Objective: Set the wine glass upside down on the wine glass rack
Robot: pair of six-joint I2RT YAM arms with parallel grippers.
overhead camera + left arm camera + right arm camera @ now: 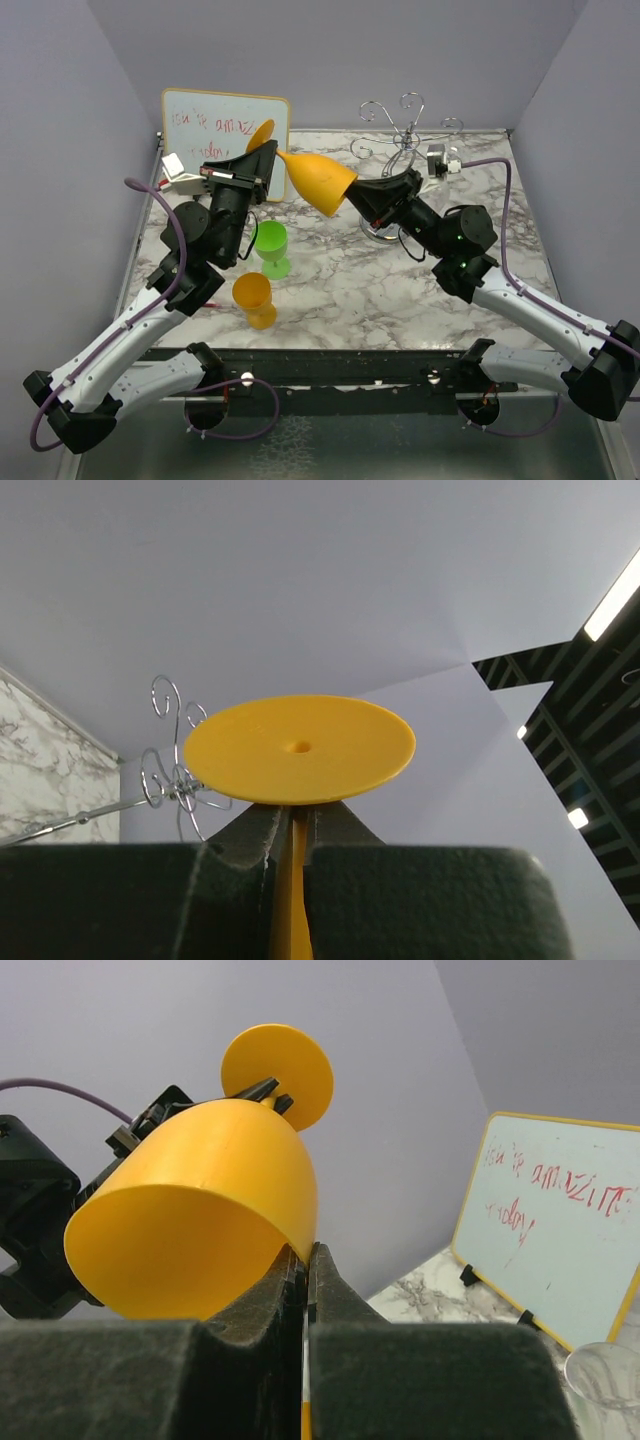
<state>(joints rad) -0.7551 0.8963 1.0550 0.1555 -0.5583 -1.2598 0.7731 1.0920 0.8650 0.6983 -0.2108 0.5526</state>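
Wine glass: an orange wine glass [320,180] is hanging in the air above the back of the table [340,280], lying on its side, foot pointing left and open bowl pointing right.
Left pincer: the left pincer [270,153] is clamping the stem just under the foot; its wrist view is showing the round foot [300,748] face-on above the closed fingers [250,842].
Right pincer: the right pincer [352,196] is pinching the bowl's rim; its wrist view is showing the bowl wall [200,1220] squeezed between both fingers [268,1305].
Wine glass rack: the wine glass rack [405,125] is standing at the back right of the table, behind the right pincer and apart from the glass.
Other glasses: a green glass [271,245] and a second orange glass [253,298] are standing on the table, seen only from the top camera.
Whiteboard: a whiteboard [225,125] with red writing is leaning at the back left.
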